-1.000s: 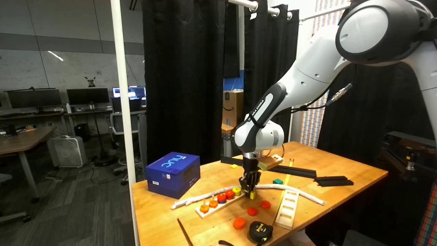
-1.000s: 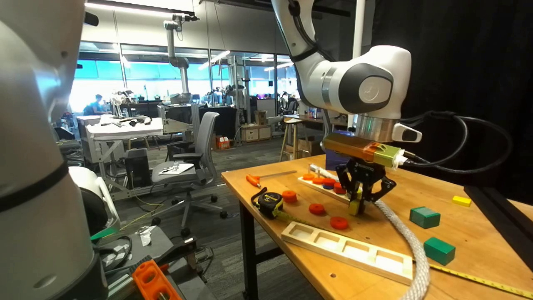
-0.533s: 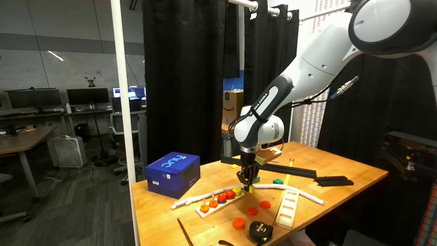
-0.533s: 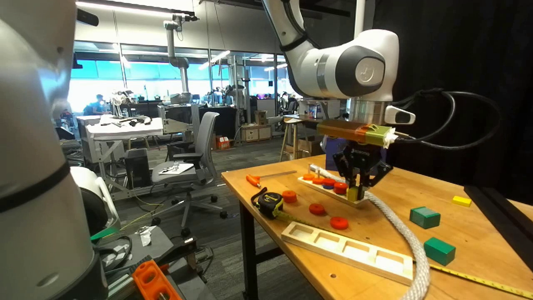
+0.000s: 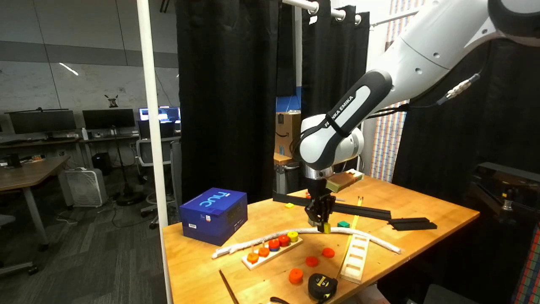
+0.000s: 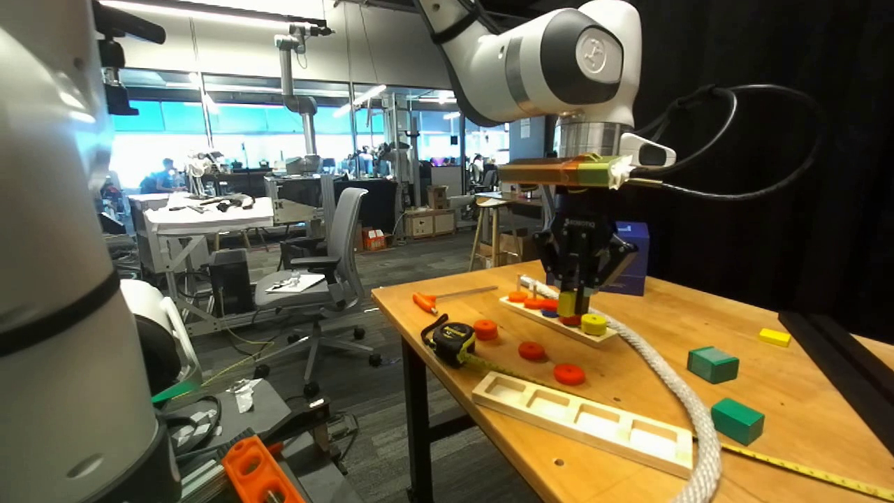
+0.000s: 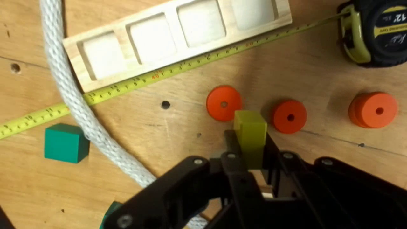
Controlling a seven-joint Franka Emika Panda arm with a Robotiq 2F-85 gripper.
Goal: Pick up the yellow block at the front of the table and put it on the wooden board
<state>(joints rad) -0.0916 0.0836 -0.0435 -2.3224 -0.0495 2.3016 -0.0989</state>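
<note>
The yellow block (image 5: 327,228) is held up above the table between the fingers of my gripper (image 6: 574,302), and it also shows in an exterior view (image 6: 566,304) in front of the peg strip. In the wrist view my gripper (image 7: 249,136) is shut on the block (image 7: 253,135), with one finger on each side and the block's end sticking out past them. The pale wooden board (image 7: 177,31) with several square recesses lies flat on the table at the top of the wrist view, apart from the gripper. It shows in both exterior views (image 5: 351,275) (image 6: 580,434) near the table edge.
A white rope (image 6: 663,374) curves past the board. Red discs (image 5: 311,261) and a tape measure (image 5: 322,286) lie near it, its yellow tape along the board. A peg strip (image 5: 282,252), green blocks (image 6: 712,364), another yellow block (image 6: 774,337) and a blue box (image 5: 213,217) are around.
My gripper has risen from the table with the yellow block in it, first lifting and then shifting sideways. The yellow ring on the peg strip, hidden before in an exterior view, now shows.
</note>
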